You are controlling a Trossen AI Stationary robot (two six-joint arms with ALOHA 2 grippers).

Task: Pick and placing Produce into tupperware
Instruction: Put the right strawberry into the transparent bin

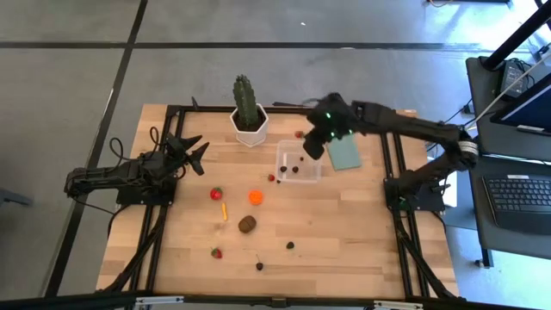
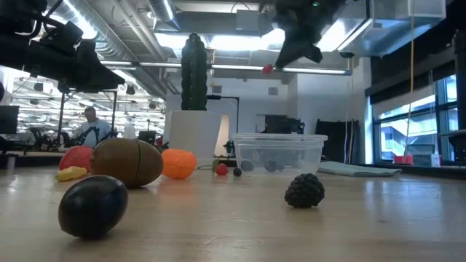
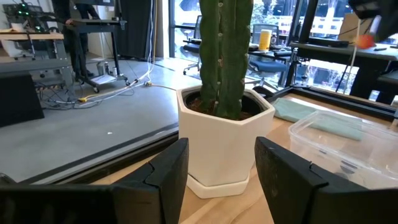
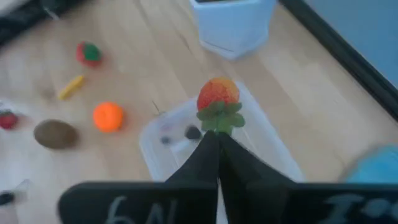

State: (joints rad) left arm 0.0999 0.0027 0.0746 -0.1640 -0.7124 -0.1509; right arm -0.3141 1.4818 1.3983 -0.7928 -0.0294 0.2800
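Strawberry pinched by its leafy end in the right gripper, fingers clamped together, hanging above the tupperware.
The clear box lies straight below, so release looks near; the left gripper, half open and empty, waits by the cactus.

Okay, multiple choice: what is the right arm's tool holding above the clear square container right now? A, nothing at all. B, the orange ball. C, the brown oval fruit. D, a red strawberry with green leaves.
D: the right tool, shut, pinches a red strawberry with green leaves by its leafy end, hanging over the small clear square plastic container.
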